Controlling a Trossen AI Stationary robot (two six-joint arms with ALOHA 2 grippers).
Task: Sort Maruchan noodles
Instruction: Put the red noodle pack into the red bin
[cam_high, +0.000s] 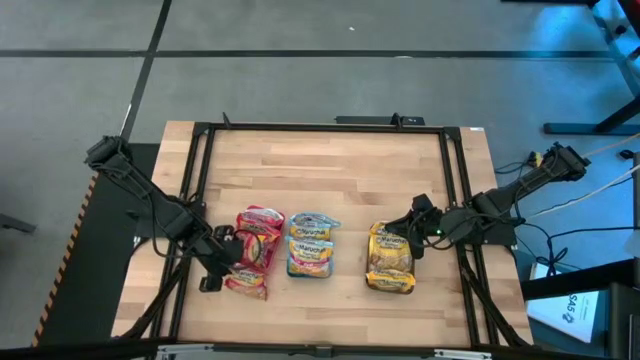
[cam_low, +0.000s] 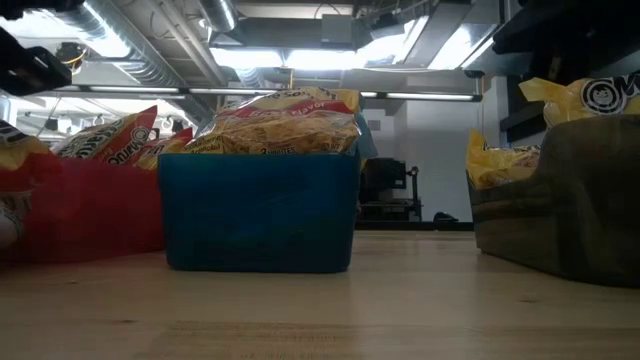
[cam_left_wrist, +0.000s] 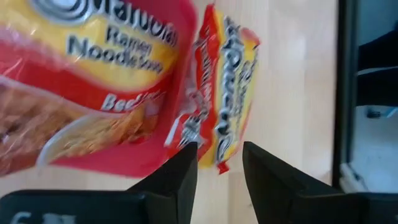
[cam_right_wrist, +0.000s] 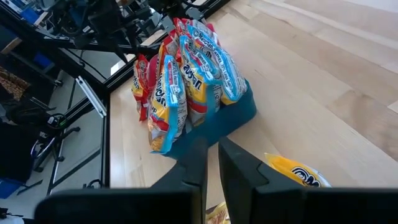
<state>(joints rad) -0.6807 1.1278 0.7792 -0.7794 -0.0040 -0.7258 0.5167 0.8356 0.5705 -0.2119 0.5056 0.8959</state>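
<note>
The noodles sat in three groups along the near half of the table (cam_high: 330, 180): red packets (cam_high: 256, 250) on the left in a red tray (cam_low: 85, 215), blue-edged packets (cam_high: 311, 243) in the middle in a teal tray (cam_low: 258, 210), and yellow packets (cam_high: 390, 258) on the right in a dark grey tray (cam_low: 560, 210). By the look of it the sorting was nearly done.

The left gripper (cam_left_wrist: 219, 167) was low at the left edge of the red group, its fingers a little apart and empty, with the crimped end of a red packet (cam_left_wrist: 227, 87) just ahead of the tips. The right gripper (cam_right_wrist: 212, 163) hovered at the right side of the yellow group, fingers only a narrow gap apart and holding nothing; a yellow packet (cam_right_wrist: 297, 172) lay just beside them.

These packets would likely be very light, with a crinkly, slick film over a brittle noodle block. A hard squeeze across the flat middle could crack the block. The crimped end seam looked the better hold: flat, thin and stiff enough to pinch. The film might slip, so the fingers would need to close well past the seam's edge. Packets standing on edge in the trays could tip if nudged.
</note>
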